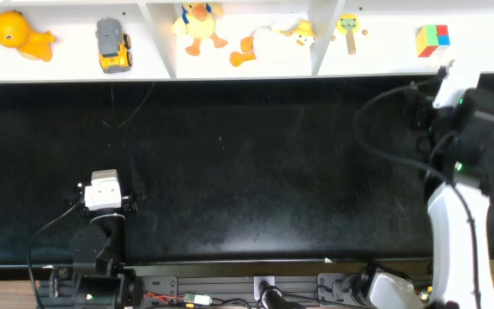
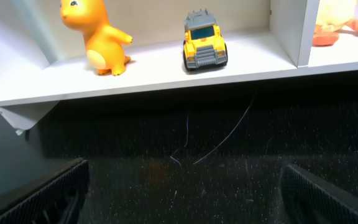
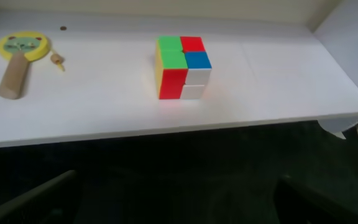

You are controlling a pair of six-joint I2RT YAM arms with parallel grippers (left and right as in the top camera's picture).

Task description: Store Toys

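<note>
over black mat (image 1: 247, 172), right hand (image 3: 179, 202) gapes wide, empty, facing cube (image 3: 182, 67).

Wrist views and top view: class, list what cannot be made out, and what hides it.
Yellow plush duck, left wrist view: mostly cut off by the picture's edge and the white shelf divider.
Multicoloured puzzle cube, right wrist view: rear faces hidden by the cube itself.
Round wooden hand drum, top view: painted face too small.
</note>
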